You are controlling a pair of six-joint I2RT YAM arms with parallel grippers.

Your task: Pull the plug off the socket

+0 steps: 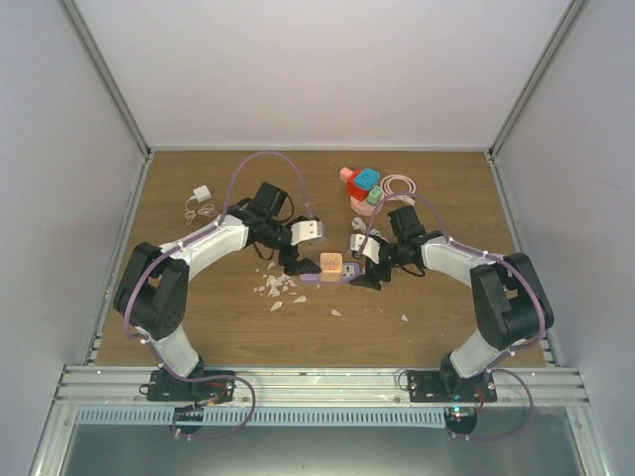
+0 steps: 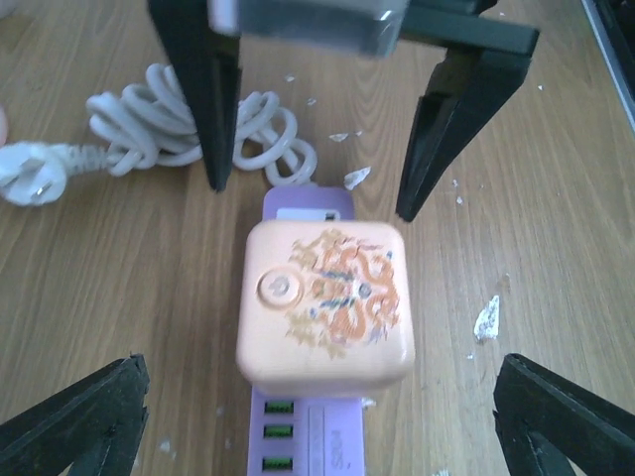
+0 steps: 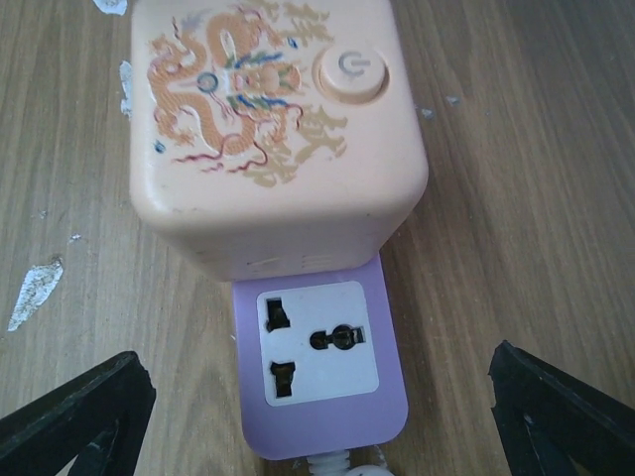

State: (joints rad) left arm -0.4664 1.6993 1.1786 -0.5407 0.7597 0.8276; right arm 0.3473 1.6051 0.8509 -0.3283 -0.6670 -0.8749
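A peach-coloured plug cube [image 2: 325, 302] is printed with an orange, red and blue dragon pattern. It is seated on a lilac socket strip [image 3: 319, 382] with a white outlet face. A white coiled cable [image 2: 169, 129] is seen on the brown wood-grain table [image 2: 556, 198].

This is a robot test cell in a lab, not a home. A wood-grain table [image 1: 198, 327] sits boxed in by plain white panels [image 1: 60, 149] on aluminium framing [image 1: 317, 377], with two arms bolted to a rail at its near edge.
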